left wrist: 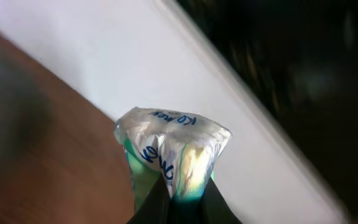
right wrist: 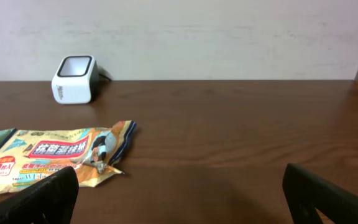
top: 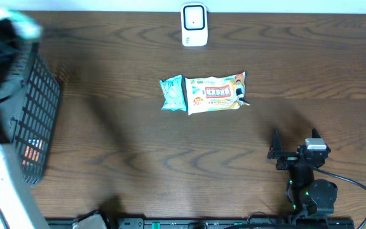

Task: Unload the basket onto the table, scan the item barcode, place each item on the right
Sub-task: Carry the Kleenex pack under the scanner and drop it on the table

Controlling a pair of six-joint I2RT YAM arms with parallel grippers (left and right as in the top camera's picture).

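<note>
The left gripper [left wrist: 180, 202] is clamped on the lower end of a small packet [left wrist: 173, 146], white with green and blue print. The packet stands up out of the dark fingers, crumpled where they pinch it. Beyond it the left wrist view gives only a blurred brown tabletop [left wrist: 48, 155] on one side and a pale surface behind. From overhead, this arm is a dark blur at the far left corner, directly over a grey plastic basket [top: 40, 114].

The right gripper [top: 294, 138] hangs low over the tabletop at the near right, jaws spread wide with nothing between them. Ahead of it and to its left lies an orange packet [right wrist: 55, 158] with red lettering, flat on the wood. A teal packet [top: 171, 93] lies just beyond that, on its far left side, the two touching or nearly so. Farther ahead, past both packets and at the back edge of the tabletop, stands the white scanner [right wrist: 74, 79], its dark window facing up and well apart from either gripper.
</note>
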